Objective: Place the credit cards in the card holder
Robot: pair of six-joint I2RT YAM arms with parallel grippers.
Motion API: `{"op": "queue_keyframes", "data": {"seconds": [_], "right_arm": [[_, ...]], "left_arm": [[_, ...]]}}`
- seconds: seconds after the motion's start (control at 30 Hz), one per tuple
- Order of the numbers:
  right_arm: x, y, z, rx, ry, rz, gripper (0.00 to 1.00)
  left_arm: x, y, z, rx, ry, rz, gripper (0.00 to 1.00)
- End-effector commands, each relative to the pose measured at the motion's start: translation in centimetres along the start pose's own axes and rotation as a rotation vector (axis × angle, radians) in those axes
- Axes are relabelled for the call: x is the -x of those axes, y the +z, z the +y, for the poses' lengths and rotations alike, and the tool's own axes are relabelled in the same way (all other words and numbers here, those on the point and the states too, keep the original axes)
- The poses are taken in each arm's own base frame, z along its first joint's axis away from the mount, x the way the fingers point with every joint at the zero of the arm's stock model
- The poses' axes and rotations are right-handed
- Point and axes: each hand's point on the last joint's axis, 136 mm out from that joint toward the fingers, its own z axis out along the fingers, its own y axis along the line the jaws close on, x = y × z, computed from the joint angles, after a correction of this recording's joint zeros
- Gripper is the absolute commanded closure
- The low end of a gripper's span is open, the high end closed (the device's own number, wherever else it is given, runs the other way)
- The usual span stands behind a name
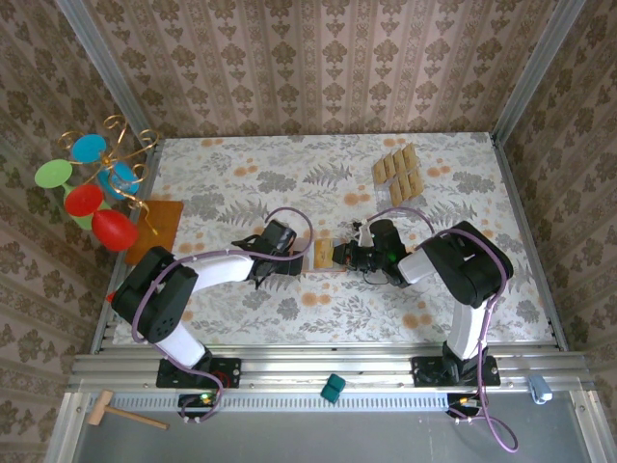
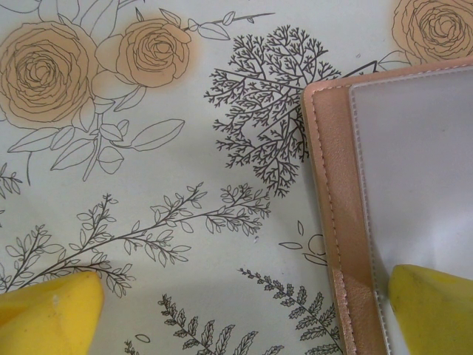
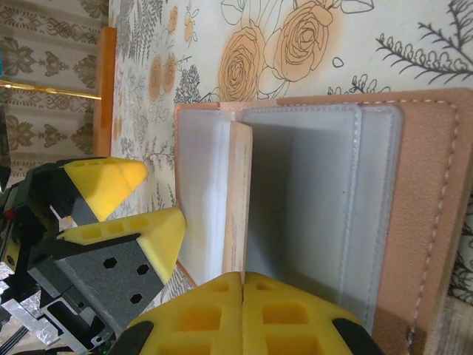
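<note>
Right gripper (image 3: 242,292) pinches a credit card (image 3: 236,200) at frame centre, left gripper (image 2: 240,314) spread wide; a tilted card could miss the card holder (image 3: 429,222) pocket

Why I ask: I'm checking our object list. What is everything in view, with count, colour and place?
loose credit cards: several, tan, far right of the table
held credit card: one, tan, edge-on over the open holder
card holder: one, salmon-brown with grey lining, open at table centre
mat: one, orange-brown, table's left edge
ornament: one, gold wire with green, blue and red discs, far left
mallet: one, wooden, front left
block: one, teal, front middle
left gripper: yellow fingers, open, at the holder's edge
right gripper: yellow fingers, shut on the held card
</note>
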Motion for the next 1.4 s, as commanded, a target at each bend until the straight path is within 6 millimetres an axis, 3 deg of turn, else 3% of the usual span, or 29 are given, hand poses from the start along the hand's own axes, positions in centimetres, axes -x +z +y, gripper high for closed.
{"op": "queue_keyframes", "data": {"seconds": [0.0,0.8,1.37], "right_arm": [[-0.4,0.4,-0.6,-0.008,0.021,0.026,1.00],[-0.8,0.4,-1.8,-0.059,0.070,0.027,1.00],[-0.8,1.4,-1.3,-0.029,0.076,0.063,1.00]], "left_arm": [[-2.1,0.2,1.5,0.053,0.021,0.068,0.00],[-2.1,0.3,1.5,0.054,0.019,0.065,0.00],[-2.2,0.3,1.5,0.054,0.020,0.068,0.00]]}}
